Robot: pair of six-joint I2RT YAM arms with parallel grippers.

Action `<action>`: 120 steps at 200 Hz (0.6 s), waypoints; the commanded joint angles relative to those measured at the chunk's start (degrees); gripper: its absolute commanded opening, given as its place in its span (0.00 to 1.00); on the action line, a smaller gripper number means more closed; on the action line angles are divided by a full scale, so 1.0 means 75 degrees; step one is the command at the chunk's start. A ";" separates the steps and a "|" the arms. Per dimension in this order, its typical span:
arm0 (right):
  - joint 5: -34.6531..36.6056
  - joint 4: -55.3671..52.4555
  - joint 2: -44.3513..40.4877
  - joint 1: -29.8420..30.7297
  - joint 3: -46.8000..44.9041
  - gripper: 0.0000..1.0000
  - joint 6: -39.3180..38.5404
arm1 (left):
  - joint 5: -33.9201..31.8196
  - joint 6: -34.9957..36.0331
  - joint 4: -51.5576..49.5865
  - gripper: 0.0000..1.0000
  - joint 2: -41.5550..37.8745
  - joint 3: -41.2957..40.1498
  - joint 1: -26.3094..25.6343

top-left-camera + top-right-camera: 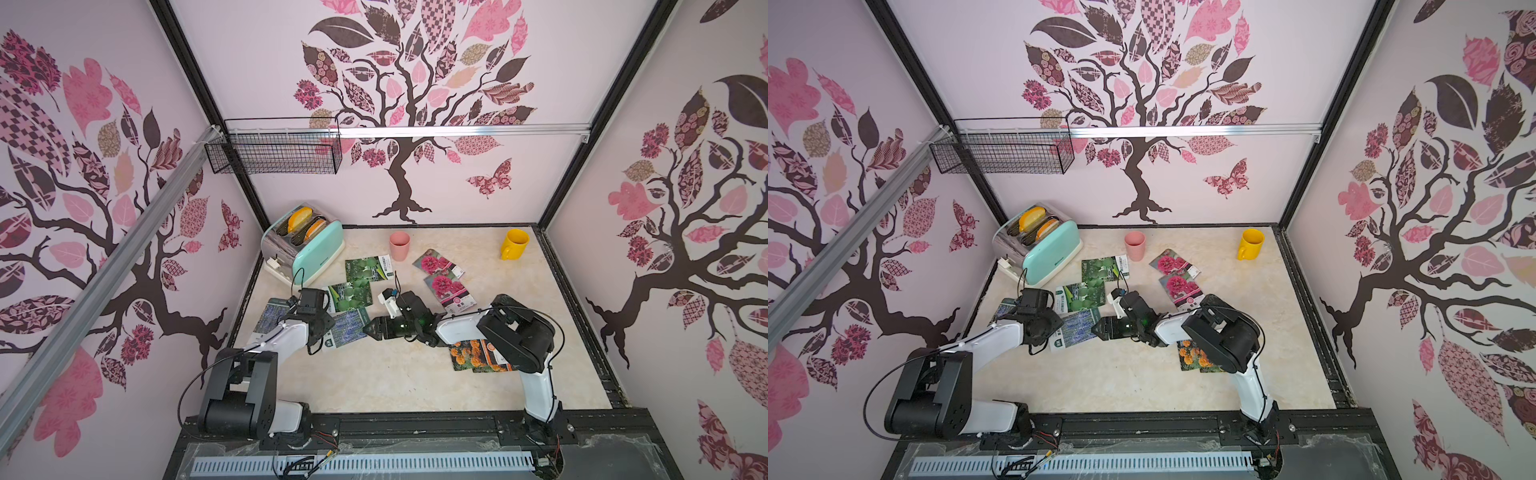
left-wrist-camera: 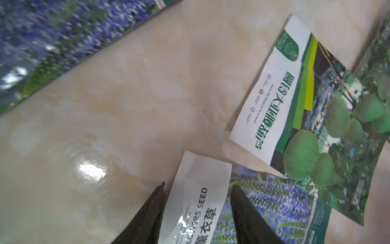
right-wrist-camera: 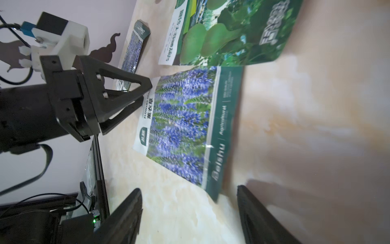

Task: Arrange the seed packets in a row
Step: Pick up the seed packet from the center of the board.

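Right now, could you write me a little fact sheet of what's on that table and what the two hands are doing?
Left hand: open, fingers straddling the middle lavender packet's white strip
Right hand: open, pointing at that packet's other end
Second lavender packet: partly under left arm
Gourd packets: two, nearer the toaster
Magenta packets: two, side by side
Marigold packets: partly hidden by right arm
Extras: pink cup, yellow mug
Layout: scattered, no row yet

The left arm (image 1: 286, 332) and right arm (image 1: 457, 328) reach low toward the middle. The left hand (image 2: 197, 186) angles down, its 2 fingers partly apart. The right hand (image 3: 188, 190) points left, its fingers spread wider.
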 commanded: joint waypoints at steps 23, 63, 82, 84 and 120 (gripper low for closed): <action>-0.0107 -0.0291 0.0749 0.0175 0.0221 0.46 0.0217 | 0.0509 0.0115 -0.0242 0.48 0.0336 -0.0264 -0.0433; 0.0487 -0.0219 0.0298 0.0176 -0.0117 0.11 -0.0153 | 0.0562 0.0256 -0.0296 0.47 0.0292 -0.0178 -0.0489; 0.0867 -0.0171 -0.0190 0.0175 -0.0490 0.00 -0.0342 | 0.0500 0.0328 -0.0456 0.47 0.0119 -0.0079 -0.0525; 0.0914 -0.0155 -0.0259 0.0175 -0.0537 0.00 -0.0353 | 0.0499 0.0338 -0.0471 0.47 0.0094 -0.0073 -0.0533; 0.1499 -0.0087 -0.1504 0.0163 -0.1469 0.00 -0.0756 | 0.0118 0.0513 -0.0901 0.51 -0.0472 0.0178 -0.0780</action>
